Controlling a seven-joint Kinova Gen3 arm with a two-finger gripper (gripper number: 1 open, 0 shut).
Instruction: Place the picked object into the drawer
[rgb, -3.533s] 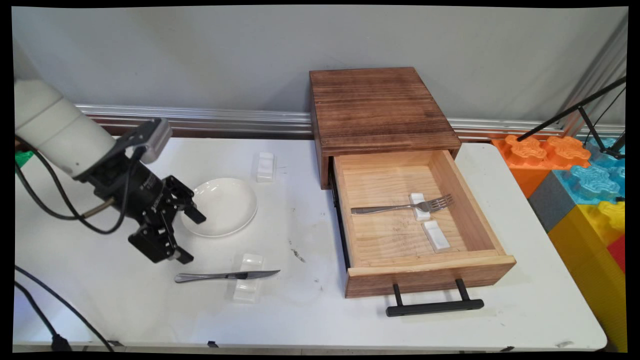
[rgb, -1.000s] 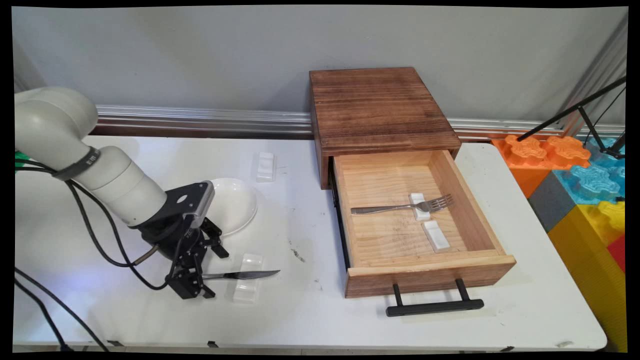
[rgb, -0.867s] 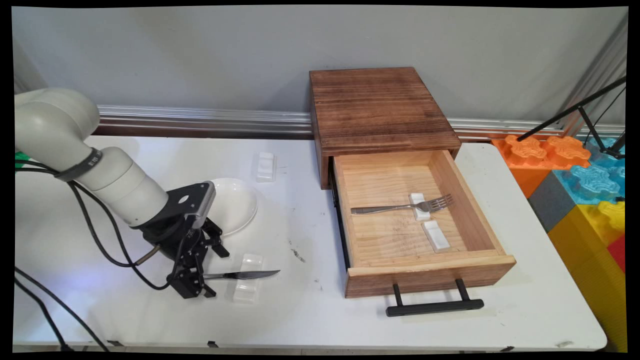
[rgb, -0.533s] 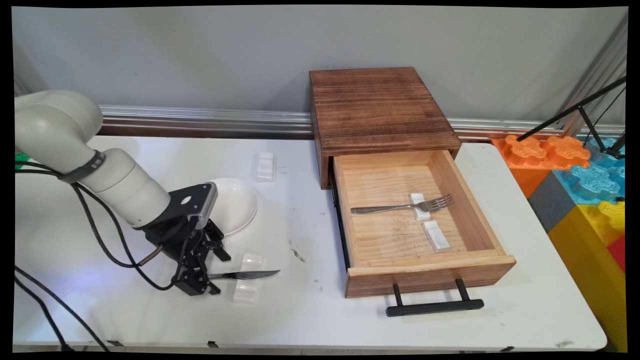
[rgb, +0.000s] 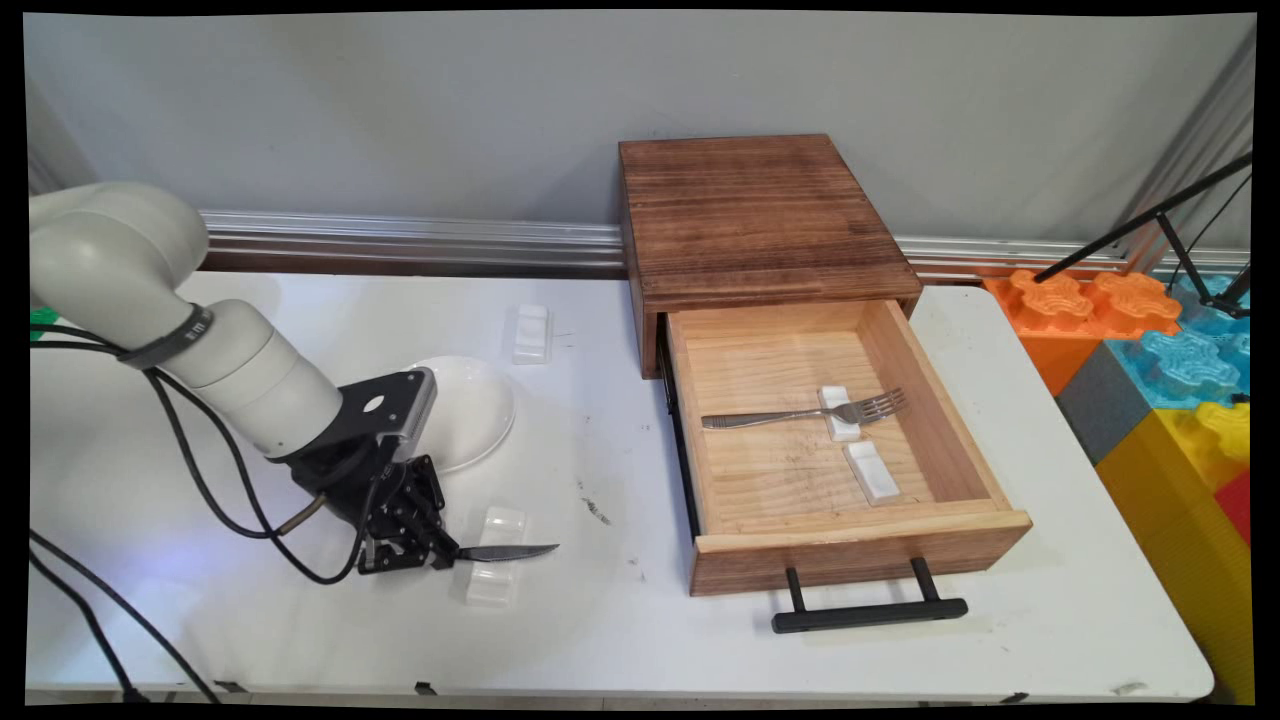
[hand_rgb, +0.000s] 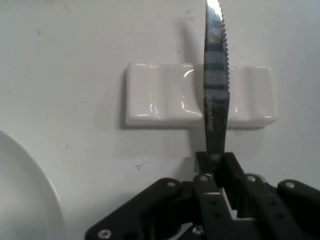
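Observation:
My gripper (rgb: 432, 552) (hand_rgb: 214, 167) is shut on the handle of a steel table knife (rgb: 505, 551) (hand_rgb: 215, 85) low over the table's front left. The serrated blade points right, toward the drawer, and lies across a small white ceramic rest (rgb: 497, 555) (hand_rgb: 165, 95). In the hand view the blade runs straight up from between my fingers (hand_rgb: 230, 172) over the rest's grooves. A white plate (rgb: 470, 410) (hand_rgb: 25, 190) sits just behind my hand.
A second white rest (rgb: 531, 332) lies behind the plate. A wooden box (rgb: 750, 215) has its drawer (rgb: 850, 540) pulled out; inside are a fork (rgb: 800, 415) on a white rest and a spare rest (rgb: 872, 472). Coloured foam blocks (rgb: 1170, 380) stand beyond the table's right edge.
My hand came down from left of the plate to the knife's handle, and its fingers closed on the handle within the last half second. The knife stays across its rest.

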